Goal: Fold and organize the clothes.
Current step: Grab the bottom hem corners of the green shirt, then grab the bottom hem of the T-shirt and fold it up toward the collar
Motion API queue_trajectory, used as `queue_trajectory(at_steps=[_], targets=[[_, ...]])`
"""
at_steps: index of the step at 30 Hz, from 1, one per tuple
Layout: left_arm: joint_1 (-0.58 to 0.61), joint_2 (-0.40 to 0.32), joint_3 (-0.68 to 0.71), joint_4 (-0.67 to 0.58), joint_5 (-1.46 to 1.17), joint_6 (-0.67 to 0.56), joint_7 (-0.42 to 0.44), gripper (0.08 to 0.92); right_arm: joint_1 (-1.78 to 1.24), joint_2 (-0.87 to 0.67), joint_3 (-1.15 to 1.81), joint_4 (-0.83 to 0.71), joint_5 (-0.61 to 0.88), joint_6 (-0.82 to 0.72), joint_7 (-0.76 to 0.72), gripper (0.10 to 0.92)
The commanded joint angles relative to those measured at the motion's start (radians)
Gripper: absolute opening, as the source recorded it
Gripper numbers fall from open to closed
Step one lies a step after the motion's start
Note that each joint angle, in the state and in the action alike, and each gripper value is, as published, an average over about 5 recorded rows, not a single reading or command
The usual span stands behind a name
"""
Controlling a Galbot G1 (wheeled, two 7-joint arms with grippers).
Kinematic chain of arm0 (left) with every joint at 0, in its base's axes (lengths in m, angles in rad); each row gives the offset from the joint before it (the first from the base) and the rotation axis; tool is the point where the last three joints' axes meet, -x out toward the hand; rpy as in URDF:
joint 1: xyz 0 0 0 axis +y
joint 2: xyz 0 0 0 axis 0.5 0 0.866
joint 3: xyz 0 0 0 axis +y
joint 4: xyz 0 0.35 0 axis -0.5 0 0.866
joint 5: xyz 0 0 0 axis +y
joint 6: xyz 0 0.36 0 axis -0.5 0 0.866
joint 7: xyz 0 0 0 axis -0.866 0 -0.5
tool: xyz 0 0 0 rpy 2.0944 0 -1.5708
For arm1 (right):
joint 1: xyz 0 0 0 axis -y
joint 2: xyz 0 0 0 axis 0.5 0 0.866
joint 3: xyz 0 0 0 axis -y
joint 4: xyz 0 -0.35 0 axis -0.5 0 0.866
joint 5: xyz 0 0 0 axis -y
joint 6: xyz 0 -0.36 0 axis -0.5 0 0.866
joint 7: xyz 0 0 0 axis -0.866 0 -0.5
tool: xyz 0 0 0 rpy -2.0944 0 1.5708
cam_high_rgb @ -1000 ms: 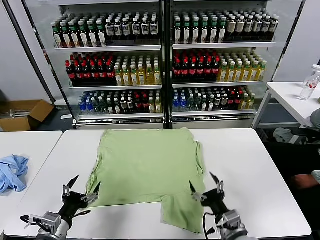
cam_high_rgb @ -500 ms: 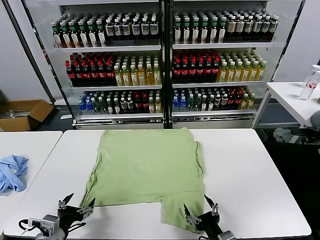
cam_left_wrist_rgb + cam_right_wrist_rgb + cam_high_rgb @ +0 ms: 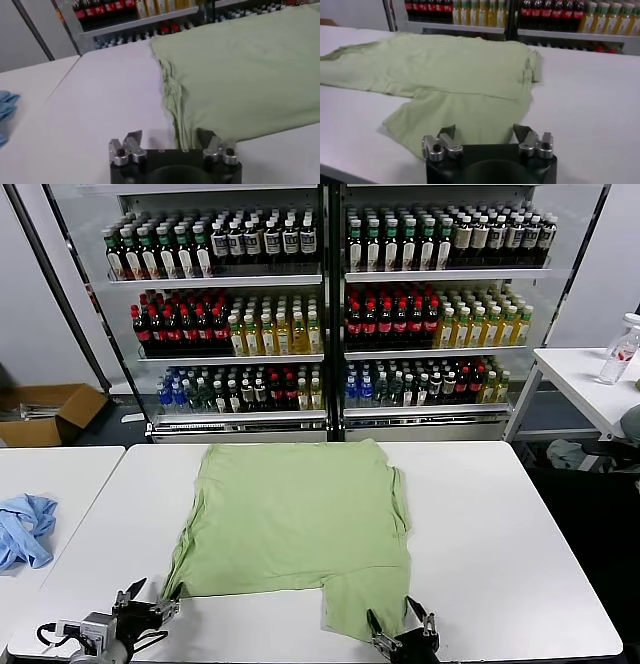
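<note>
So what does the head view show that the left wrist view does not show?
Only the head view shows the right end effector, open at the shirt's near flap, and the side table with a water bottle. Both views show the bunched folds along the shirt's edge. Both show the green shirt, the open left end effector, the blue garment and the drinks fridge.
</note>
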Motion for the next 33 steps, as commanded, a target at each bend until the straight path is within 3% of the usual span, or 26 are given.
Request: queue_trajectory(at_steps=[1, 12, 16, 25, 33], targets=[[0.001, -0.005, 0.007, 0.008, -0.005, 0.01, 0.013, 0.481, -0.005, 0.001, -0.009, -0.014, 0.037, -0.012, 0.01, 0.513], [-0.013, -0.018, 0.026, 0.007, -0.016, -0.059, 0.038, 0.16, 0.058, 0.0, 0.041, -0.001, 0.082, 0.007, -0.021, 0.201], [-0.002, -0.013, 0.02, -0.014, -0.042, -0.101, 0.043, 0.096, 0.074, -0.027, 0.094, 0.044, 0.12, 0.011, -0.059, 0.119], [0.14, 0.032, -0.021, -0.174, -0.075, -0.115, 0.026, 0.088, -0.07, -0.13, 0.296, 0.184, 0.156, -0.008, -0.135, 0.105], [0.363, 0.041, -0.055, -0.294, 0.004, -0.053, -0.02, 0.088, -0.331, -0.157, 0.395, 0.289, 0.093, -0.016, -0.188, 0.105]])
